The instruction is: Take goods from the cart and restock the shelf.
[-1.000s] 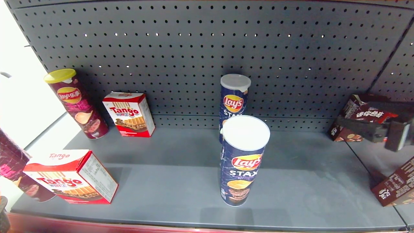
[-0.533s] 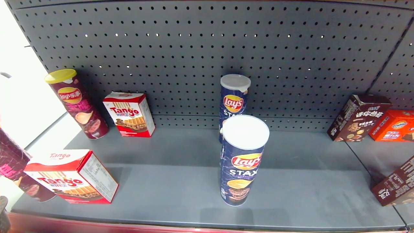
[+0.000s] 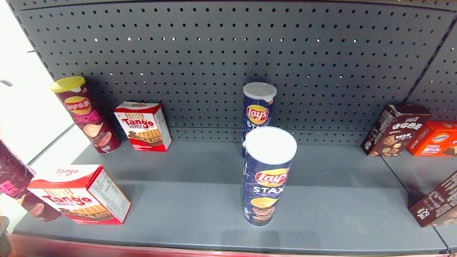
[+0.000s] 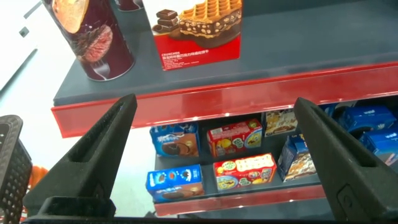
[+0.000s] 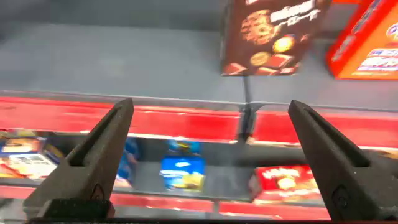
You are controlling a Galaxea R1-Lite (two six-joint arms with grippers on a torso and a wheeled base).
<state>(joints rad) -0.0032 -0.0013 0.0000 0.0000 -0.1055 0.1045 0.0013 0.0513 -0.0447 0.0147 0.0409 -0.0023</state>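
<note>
The grey shelf (image 3: 200, 200) carries two blue chip cans (image 3: 268, 178) in the middle, one behind the other. At the left stand a maroon can (image 3: 85, 114) and two wafer boxes (image 3: 142, 126). A brown cookie box (image 3: 394, 130) and an orange box (image 3: 433, 138) stand at the right. My left gripper (image 4: 216, 106) hangs open and holds nothing, in front of the shelf's red edge (image 4: 249, 93), below a maroon can (image 4: 93, 40) and a wafer box (image 4: 196, 31). My right gripper (image 5: 210, 107) is open with nothing in it, before the edge under the brown box (image 5: 270, 34) and orange box (image 5: 367, 40).
A perforated back panel (image 3: 228, 53) closes the shelf behind. Another brown box (image 3: 437, 205) leans at the front right, and a maroon can (image 3: 18, 189) tilts at the far left. A lower shelf holds several snack packs (image 4: 242, 137). Bare shelf lies either side of the blue cans.
One second ago my right gripper stood in the head view beside the brown box. It has since drawn back out of that view, uncovering the orange box. The goods have not moved.
</note>
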